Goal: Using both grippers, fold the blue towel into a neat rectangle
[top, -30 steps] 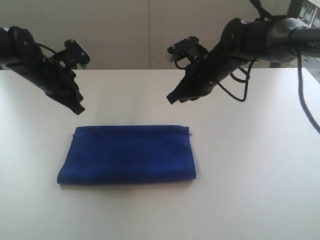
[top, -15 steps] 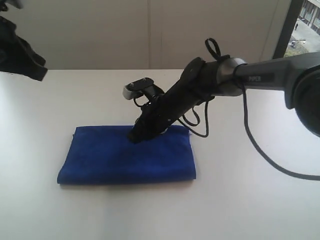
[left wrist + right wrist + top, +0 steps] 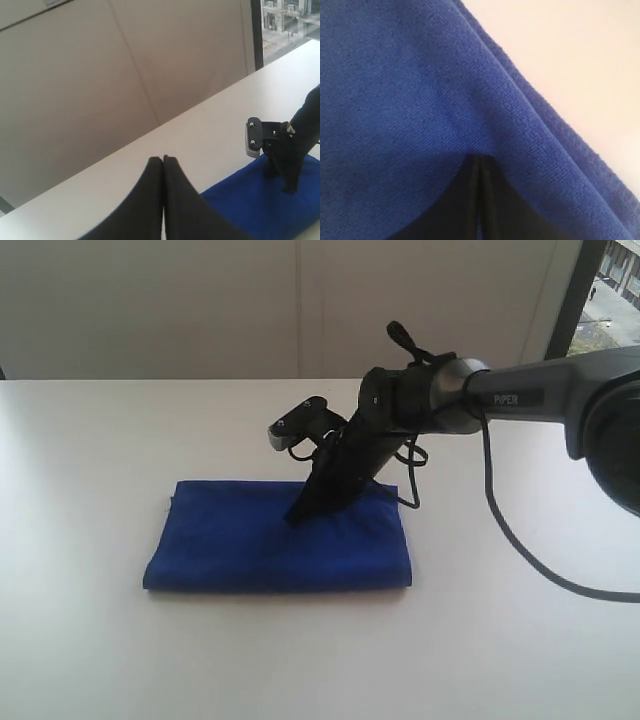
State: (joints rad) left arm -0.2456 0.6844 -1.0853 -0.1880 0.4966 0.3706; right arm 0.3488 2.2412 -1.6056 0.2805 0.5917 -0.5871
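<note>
Atop the blue towel (image 3: 235,545) the right claw (image 3: 296,517) seemingly presses, closed; left claw (image 3: 163,160) closed too.

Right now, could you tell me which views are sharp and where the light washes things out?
Exterior view: daylight, the white table nearly washed out, a faint shadow under the blue towel. Left wrist view: the left pincer is a featureless silhouette. Right wrist view: towel fibres crisp, right pincer black.

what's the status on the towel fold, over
Right gripper shut, tips pressed onto the blue towel near its far edge. Left gripper shut, raised off the cloth. Towel lies folded, a flat rectangle on the table. Nothing in the way.
</note>
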